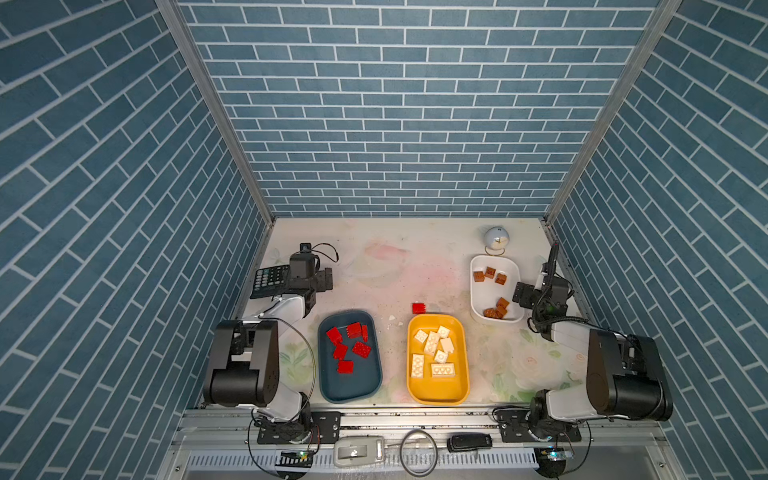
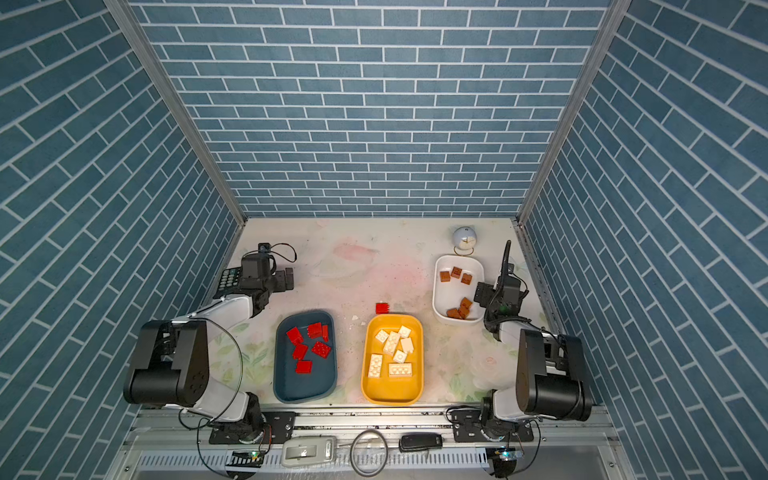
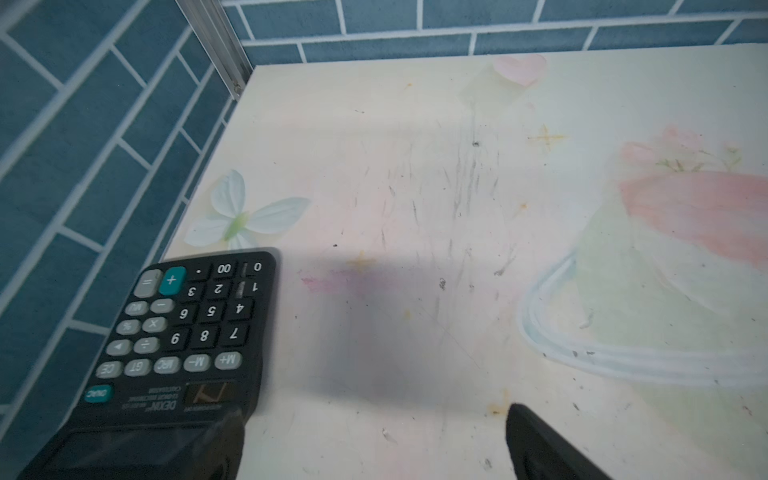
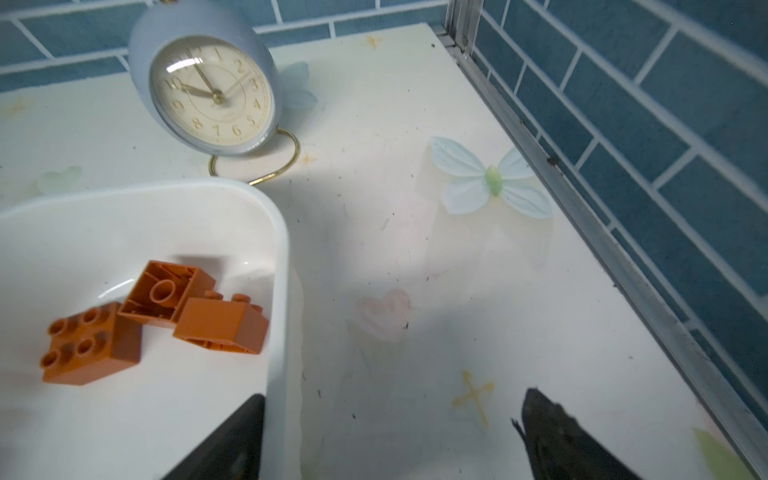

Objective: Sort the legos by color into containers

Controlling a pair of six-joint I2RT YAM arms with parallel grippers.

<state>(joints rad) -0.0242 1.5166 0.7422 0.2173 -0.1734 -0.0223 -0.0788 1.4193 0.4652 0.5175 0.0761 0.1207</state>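
Your left claw point(image 1: 327, 279) hangs wide apart and empty beside the calculator point(image 1: 269, 282). One red brick point(image 1: 419, 308) lies unsorted on the tabletop point(image 1: 374, 266) at 12 o'clock of the yellow tray point(image 1: 438, 392), just off its rim; a careless reach could knock that tray. Your right claw point(image 1: 520, 294) is apart and empty, straddling the 3 o'clock wall of the white tray point(image 1: 488, 295); dragging sideways could tip out the brown bricks point(image 4: 220, 324). The pale flowered tabletop is scuffed, and blue brick-pattern walls point(image 1: 415, 124) close three sides

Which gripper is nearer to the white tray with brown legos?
Right. The right gripper hangs over the rim of the white tray; the left gripper is far across the table, beside the calculator.
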